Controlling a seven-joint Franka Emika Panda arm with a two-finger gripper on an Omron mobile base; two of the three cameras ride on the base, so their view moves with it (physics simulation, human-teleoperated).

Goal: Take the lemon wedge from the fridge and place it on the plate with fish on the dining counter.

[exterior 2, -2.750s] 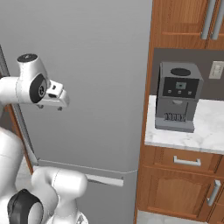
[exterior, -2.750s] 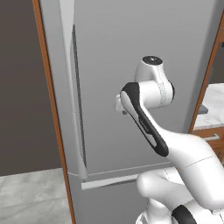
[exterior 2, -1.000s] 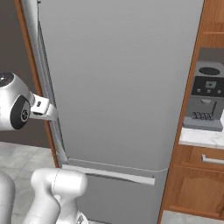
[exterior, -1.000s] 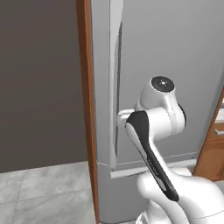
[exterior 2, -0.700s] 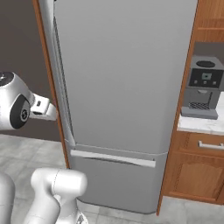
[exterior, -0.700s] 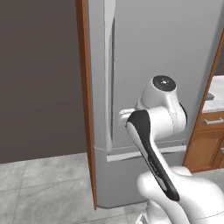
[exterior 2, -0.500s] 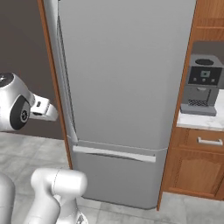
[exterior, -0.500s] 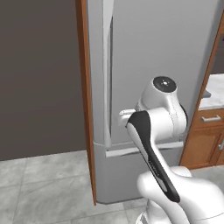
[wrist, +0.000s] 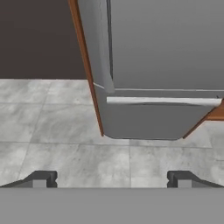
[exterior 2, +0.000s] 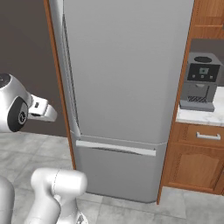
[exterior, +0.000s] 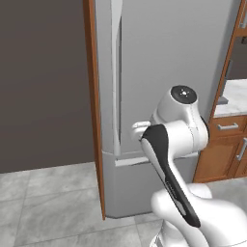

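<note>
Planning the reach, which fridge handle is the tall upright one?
The upper door's handle, a long vertical bar along the fridge's left edge; the freezer drawer's handle is a horizontal strip.

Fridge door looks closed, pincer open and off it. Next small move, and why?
Probably bring the pincer up and forward to the long vertical handle on the left edge of the fridge. The door is closed, so the lemon wedge can't be reached. In the hand view the open fingertips point low, at the floor and the freezer drawer, with nothing between them.

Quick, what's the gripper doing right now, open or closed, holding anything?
Gripper: open, jaws spread wide, holding nothing, pointed toward the closed fridge.
</note>
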